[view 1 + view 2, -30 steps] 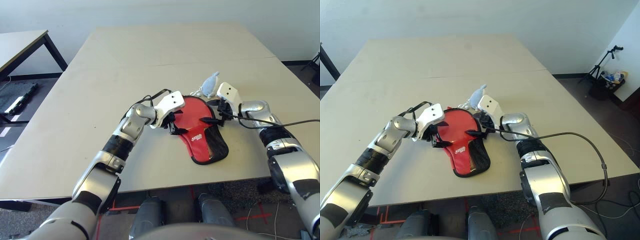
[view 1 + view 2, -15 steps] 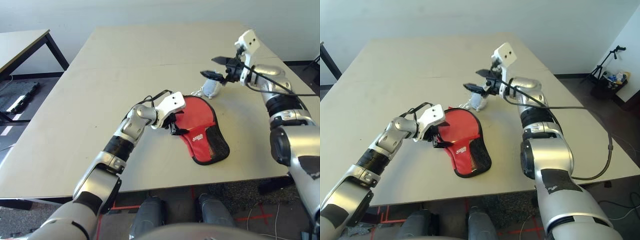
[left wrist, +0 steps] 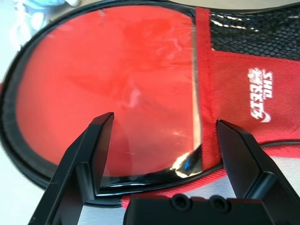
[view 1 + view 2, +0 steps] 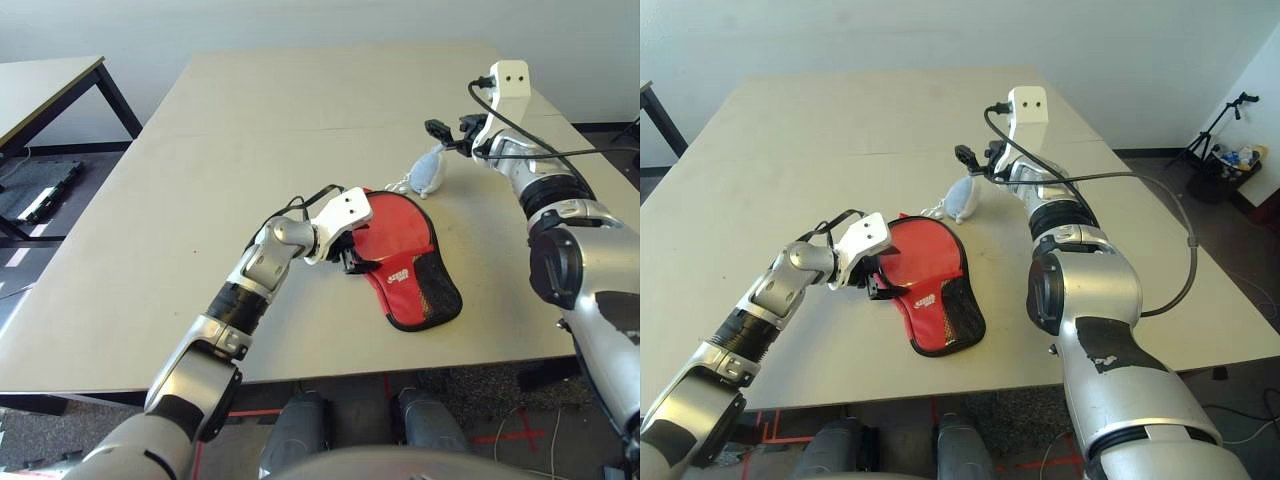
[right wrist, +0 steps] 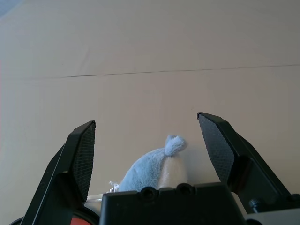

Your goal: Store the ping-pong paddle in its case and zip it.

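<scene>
The red case (image 4: 405, 255) with black edging and a white logo lies flat on the table (image 4: 300, 120), its mesh end toward me. In the left wrist view its glossy red round part (image 3: 117, 89) lies between my fingers. The paddle is hidden; no wooden handle shows. My left gripper (image 4: 350, 258) is open at the case's left edge, its fingers (image 3: 93, 150) spread over the black rim. My right gripper (image 4: 440, 135) is open, raised above the table beyond the case, just over a small pale plush toy.
The small whitish-blue plush toy with a cord lies just beyond the case's round end, and in the right wrist view the toy (image 5: 154, 171) sits below my open fingers. A second table (image 4: 40, 95) stands far left. A black cable (image 4: 1180, 230) loops off my right arm.
My right gripper has left the case's right edge, risen and swung away to the far side, and now hangs over the plush toy. The left gripper has stayed at the case.
</scene>
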Controlling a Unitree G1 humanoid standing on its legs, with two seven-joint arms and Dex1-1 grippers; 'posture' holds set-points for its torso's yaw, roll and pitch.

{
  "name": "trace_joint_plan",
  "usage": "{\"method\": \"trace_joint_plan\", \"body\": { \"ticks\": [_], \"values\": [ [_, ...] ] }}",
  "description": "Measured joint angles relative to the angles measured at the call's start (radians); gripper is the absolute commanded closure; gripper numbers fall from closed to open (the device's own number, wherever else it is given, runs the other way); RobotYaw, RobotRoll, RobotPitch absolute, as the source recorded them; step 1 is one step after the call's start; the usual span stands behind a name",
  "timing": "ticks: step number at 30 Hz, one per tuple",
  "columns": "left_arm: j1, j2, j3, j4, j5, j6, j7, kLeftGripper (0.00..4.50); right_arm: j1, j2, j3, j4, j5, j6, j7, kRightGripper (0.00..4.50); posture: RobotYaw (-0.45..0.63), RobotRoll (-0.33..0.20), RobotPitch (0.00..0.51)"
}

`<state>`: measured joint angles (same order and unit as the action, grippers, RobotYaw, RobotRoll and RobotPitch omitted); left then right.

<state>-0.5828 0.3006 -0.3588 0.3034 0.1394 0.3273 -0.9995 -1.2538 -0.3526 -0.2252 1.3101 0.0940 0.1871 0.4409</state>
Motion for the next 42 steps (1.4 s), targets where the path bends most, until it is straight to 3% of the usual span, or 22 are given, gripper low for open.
{"method": "trace_joint_plan", "body": {
  "ticks": [31, 34, 42],
  "values": [
    [0.077, 0.059, -0.033, -0.192, -0.023, 0.101, -0.001, 0.03, 0.063, 0.067, -0.048, 0.031, 0.003, 0.060, -0.136, 0.00, 0.04, 0.000, 0.086],
    [0.080, 0.060, -0.034, -0.204, -0.024, 0.108, 0.000, 0.00, 0.067, 0.071, -0.058, 0.033, 0.006, 0.062, -0.145, 0.57, 0.04, 0.000, 0.088],
    [0.079, 0.061, -0.038, -0.211, -0.029, 0.118, 0.000, 0.00, 0.074, 0.069, -0.076, 0.033, 0.006, 0.062, -0.160, 3.00, 0.03, 0.000, 0.090]
  ]
}}
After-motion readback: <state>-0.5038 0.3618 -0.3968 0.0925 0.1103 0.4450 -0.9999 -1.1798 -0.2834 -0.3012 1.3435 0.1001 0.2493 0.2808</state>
